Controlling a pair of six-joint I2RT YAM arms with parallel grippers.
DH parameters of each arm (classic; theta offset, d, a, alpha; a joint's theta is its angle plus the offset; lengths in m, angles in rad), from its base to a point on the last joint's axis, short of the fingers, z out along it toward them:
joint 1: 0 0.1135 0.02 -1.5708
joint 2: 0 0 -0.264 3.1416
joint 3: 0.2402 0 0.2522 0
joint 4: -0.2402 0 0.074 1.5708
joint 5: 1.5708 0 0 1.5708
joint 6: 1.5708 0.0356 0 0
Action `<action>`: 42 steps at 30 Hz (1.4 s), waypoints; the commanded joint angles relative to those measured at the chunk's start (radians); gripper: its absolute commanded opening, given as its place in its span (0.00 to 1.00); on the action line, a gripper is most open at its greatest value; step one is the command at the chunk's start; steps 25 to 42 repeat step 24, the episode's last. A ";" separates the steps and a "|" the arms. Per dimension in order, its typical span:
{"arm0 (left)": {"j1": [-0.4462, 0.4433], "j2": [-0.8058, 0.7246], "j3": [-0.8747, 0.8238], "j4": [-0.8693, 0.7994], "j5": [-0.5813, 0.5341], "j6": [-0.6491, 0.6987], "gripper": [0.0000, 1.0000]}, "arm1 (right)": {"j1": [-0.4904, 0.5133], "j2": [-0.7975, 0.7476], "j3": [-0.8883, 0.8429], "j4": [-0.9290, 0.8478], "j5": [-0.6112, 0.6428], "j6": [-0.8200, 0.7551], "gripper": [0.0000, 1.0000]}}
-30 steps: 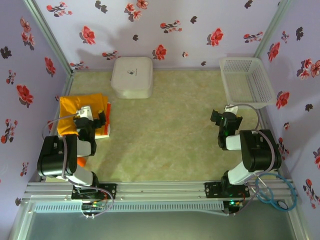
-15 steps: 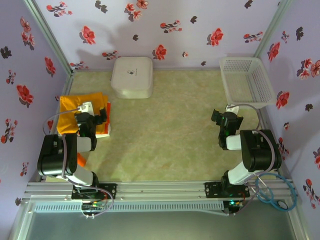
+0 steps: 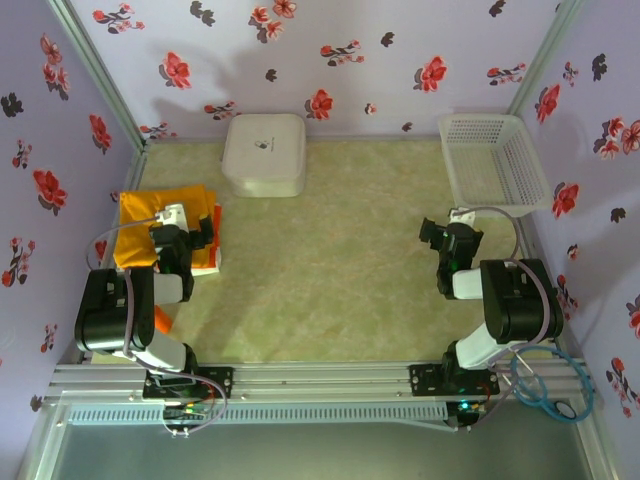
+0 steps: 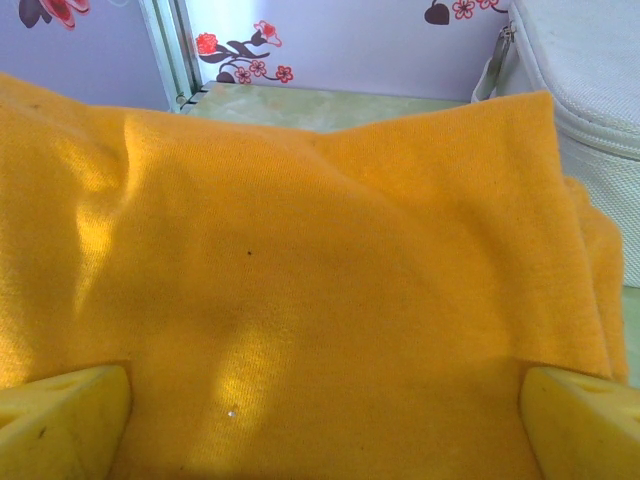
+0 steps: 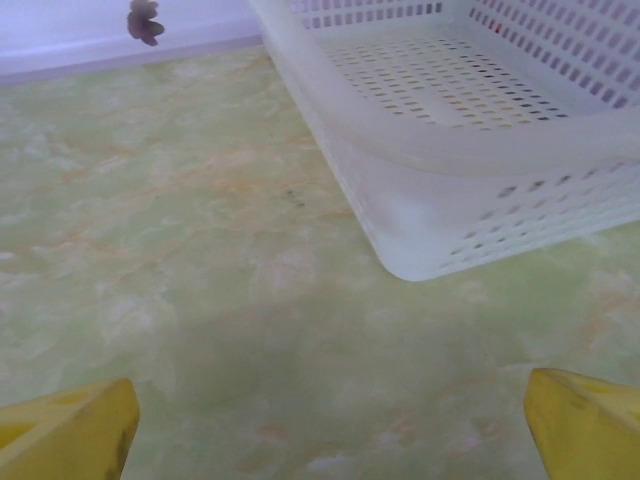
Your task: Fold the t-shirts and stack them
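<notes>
At the left side of the table (image 3: 330, 280) the t-shirts lie in one pile: the mustard shirt (image 3: 140, 225) is on top, folded to a rough rectangle, with an edge of the red-orange shirt (image 3: 216, 222) and a corner of the white shirt (image 3: 205, 264) peeking out along its right side. The left gripper (image 4: 325, 420) hovers low over the mustard cloth, its fingers spread as wide as they go and nothing between them. Its wrist view shows the top layer a little rumpled, with folded layers at the right edge. Folding and stacking therefore look all but done. At most the uneven edges may want tidying, though how neatly the two lower shirts are folded is hidden. Farther right and far stands the white box (image 3: 265, 152), and no cloth lies on the middle of the table. At the right side the right gripper (image 5: 328, 425) hangs above the table just near of the lattice basket (image 3: 495, 160), its fingers likewise fully spread and empty
</notes>
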 commanded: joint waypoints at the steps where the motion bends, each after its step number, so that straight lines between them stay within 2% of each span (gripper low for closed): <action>1: -0.010 0.017 0.010 -0.028 -0.009 0.013 1.00 | -0.007 -0.005 0.022 0.008 -0.032 -0.017 0.99; 42: -0.010 0.016 0.012 -0.028 -0.009 0.013 1.00 | -0.007 -0.005 0.018 0.012 -0.019 -0.016 0.99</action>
